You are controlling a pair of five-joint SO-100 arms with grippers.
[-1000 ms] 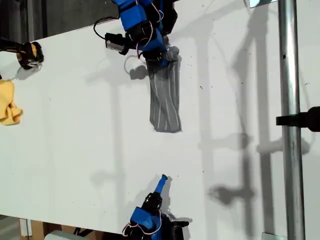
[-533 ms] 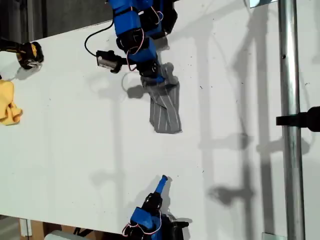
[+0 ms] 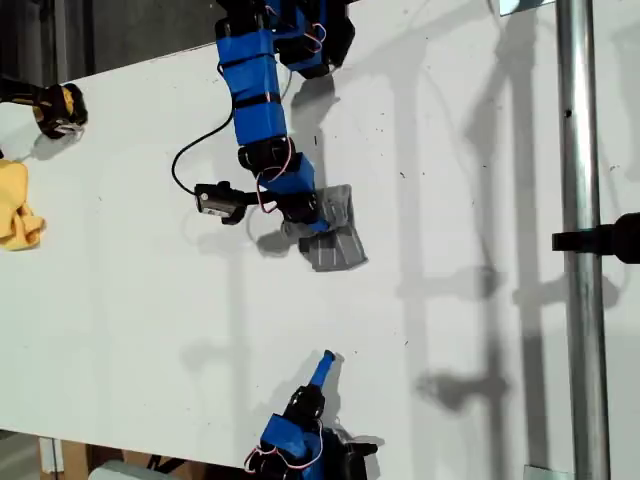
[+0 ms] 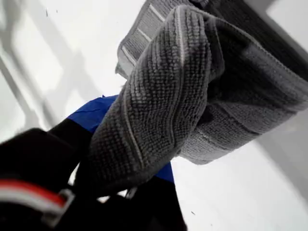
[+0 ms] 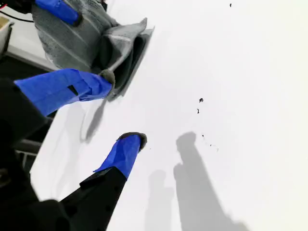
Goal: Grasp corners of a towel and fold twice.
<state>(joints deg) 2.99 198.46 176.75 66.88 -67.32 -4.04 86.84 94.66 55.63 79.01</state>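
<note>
**Inspector:** Report on my first gripper (image 3: 318, 222).

**Assistant:** Its fingers are clenched on a bunched fold of the towel (image 3: 335, 240). In the first wrist view the grey ribbed cloth (image 4: 192, 91) drapes over the blue jaw and fills most of the frame, its thin white stripes visible. The arm reaches in from the far edge of the table (image 3: 480, 300) in the exterior view.

**Inspector:** And the towel's position?

**Assistant:** Near the middle of the white table, crumpled into a short heap. Part is lifted at the gripper; the lower part rests on the surface. I cannot pick out any single corner.

**Inspector:** My second gripper (image 5: 124, 108)?

**Assistant:** Released. Its two blue-taped fingers (image 5: 120, 154) stand apart with bare table between them, holding nothing. In the exterior view it (image 3: 326, 358) sits at the near edge, well apart from the towel.

**Inspector:** Other items?

**Assistant:** A yellow cloth (image 3: 18, 208) at the exterior view's left edge. A metal pole (image 3: 580, 240) runs down the exterior view's right side.
</note>
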